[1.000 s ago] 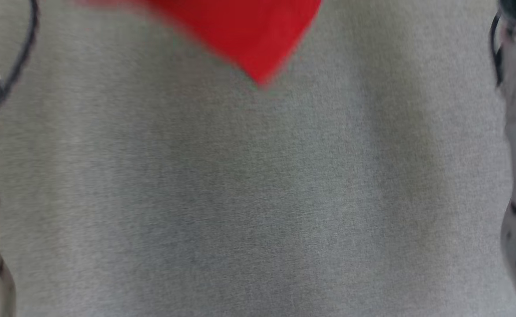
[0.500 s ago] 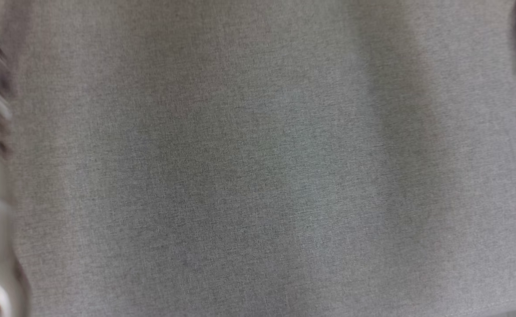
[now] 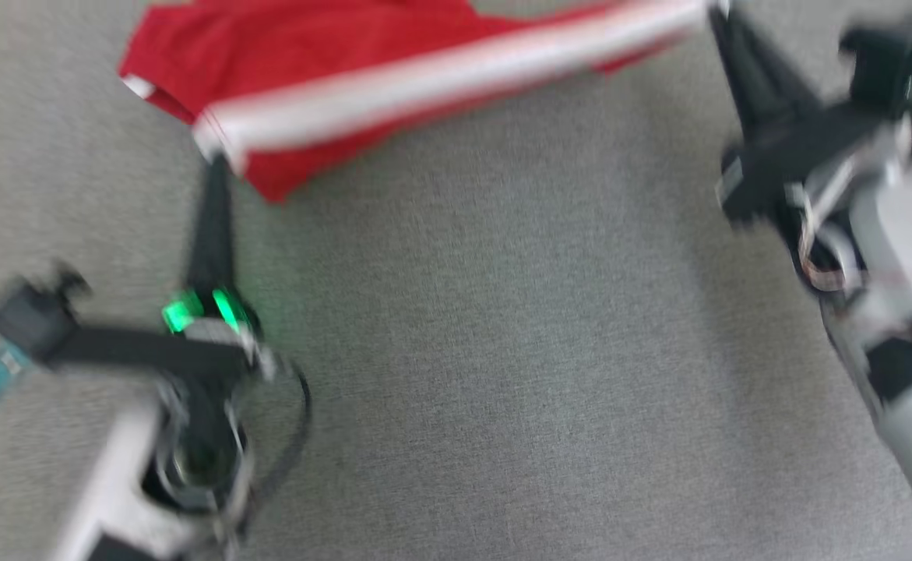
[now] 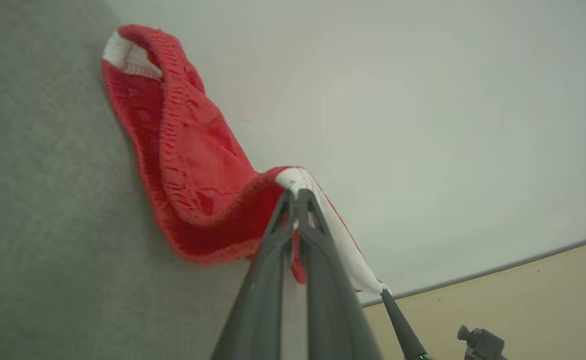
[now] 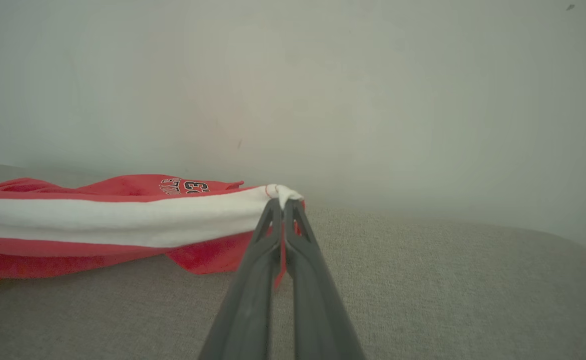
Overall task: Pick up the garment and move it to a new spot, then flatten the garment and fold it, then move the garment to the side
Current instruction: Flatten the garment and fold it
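Left tool [image 4: 297, 192], right tool [image 5: 282, 201] each clamped on red garment [image 3: 308, 47]; lettering [image 5: 183, 186] legible from right wrist

Head view looks down; both wrist views, close, share the garment [image 3: 308, 47].

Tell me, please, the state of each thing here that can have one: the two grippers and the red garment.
left gripper: shut on one end of the garment's white stripe.
right gripper: shut on the other end of the stripe.
garment: unfolded, held at both ends, white stripe pulled taut, red part sagging toward the grey surface.
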